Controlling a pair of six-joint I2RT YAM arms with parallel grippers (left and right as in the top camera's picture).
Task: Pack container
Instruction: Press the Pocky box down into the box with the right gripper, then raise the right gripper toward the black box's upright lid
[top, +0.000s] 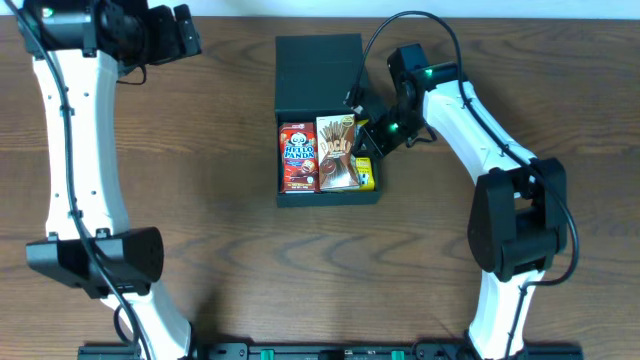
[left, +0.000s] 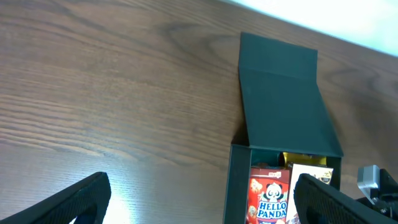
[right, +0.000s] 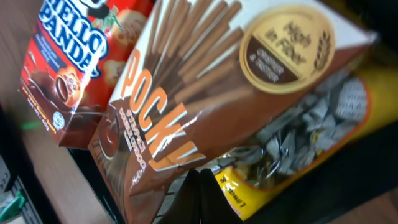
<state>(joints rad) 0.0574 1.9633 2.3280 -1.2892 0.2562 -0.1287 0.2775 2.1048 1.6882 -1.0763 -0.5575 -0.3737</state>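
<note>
Closed right gripper (top: 364, 150) seemingly sits inside container (top: 318, 75).

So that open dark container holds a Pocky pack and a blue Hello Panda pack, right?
Not quite: the Hello Panda pack is red, not blue, as the overhead view shows. The rest holds: the dark container is open, and the Pocky pack lies inside it next to the Hello Panda pack.

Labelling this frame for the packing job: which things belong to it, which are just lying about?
In the job: container, flap lid open; Hello Panda box, Pocky box and yellow packet inside it; right hand, shut, at the Pocky box.
Not in it: left hand, open, off to the side; wooden table.
</note>
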